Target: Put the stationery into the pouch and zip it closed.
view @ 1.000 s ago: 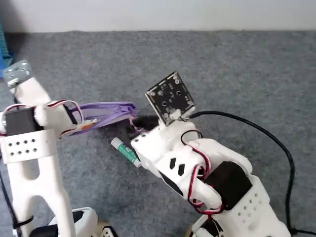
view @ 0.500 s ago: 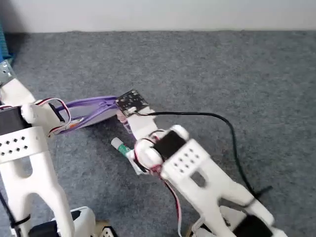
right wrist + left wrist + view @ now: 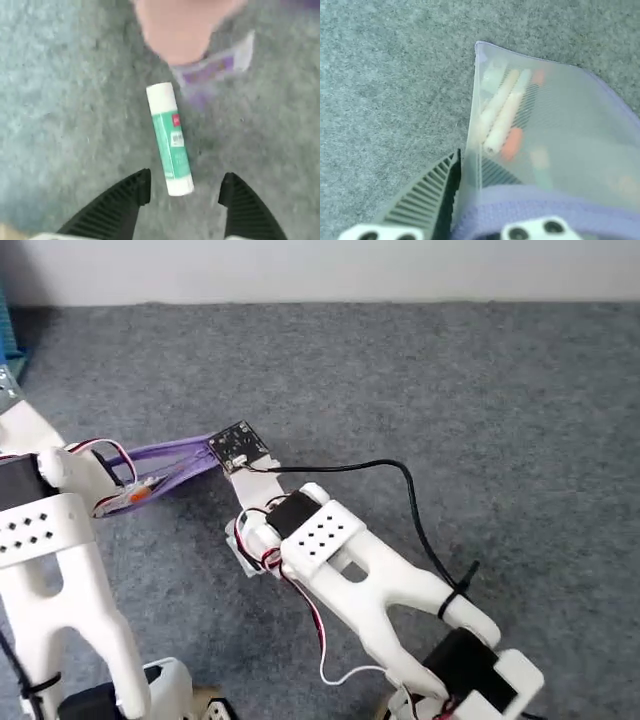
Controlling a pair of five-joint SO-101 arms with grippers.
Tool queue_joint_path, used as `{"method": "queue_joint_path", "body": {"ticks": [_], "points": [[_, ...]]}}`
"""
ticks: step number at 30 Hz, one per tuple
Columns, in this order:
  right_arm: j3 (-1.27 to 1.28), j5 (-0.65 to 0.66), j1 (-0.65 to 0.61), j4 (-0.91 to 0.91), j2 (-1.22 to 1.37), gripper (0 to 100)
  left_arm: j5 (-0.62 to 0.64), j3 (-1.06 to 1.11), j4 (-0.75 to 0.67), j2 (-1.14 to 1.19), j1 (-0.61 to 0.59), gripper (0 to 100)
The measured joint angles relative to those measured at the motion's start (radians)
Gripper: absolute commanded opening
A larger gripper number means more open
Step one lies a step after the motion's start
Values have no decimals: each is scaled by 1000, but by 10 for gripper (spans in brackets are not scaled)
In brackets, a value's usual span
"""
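Note:
My left gripper is shut on the purple zipper edge of the translucent pouch, which holds several white and orange stationery pieces. In the high view the pouch hangs from the left gripper, just above the carpet. A green-and-white glue stick lies on the carpet just ahead of my right gripper, whose fingers are spread open on either side of its near end. A tag hanging from the pouch is just beyond the stick.
Grey carpet covers the whole table, with open room to the right and back. The right arm and its black cable cross the middle. A blurred pinkish shape hangs beyond the glue stick.
The right arm has swung down, bringing its gripper low over the glue stick. The left arm and the pouch have shifted slightly left.

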Motion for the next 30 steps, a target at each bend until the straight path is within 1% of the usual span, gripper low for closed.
{"method": "queue_joint_path", "body": {"ticks": [5, 9, 14, 18, 22, 26, 30], "points": [[18, 2, 2, 32, -18, 221, -2, 0, 0, 6, -61, 13], [26, 3, 58, 97, -110, 221, -2, -2, 0, 6, -103, 13], [26, 3, 101, 135, -267, 221, -2, -2, 0, 6, -104, 13], [58, 3, 100, 135, -290, 222, -2, -2, 0, 6, -104, 13], [71, 3, 100, 71, -212, 222, 15, -2, 0, 6, -104, 13], [71, 3, 95, -2, -72, 223, 35, -2, 0, 6, -143, 13], [5, 3, 71, -17, 74, 223, 35, -2, 0, 6, -193, 13]]}}
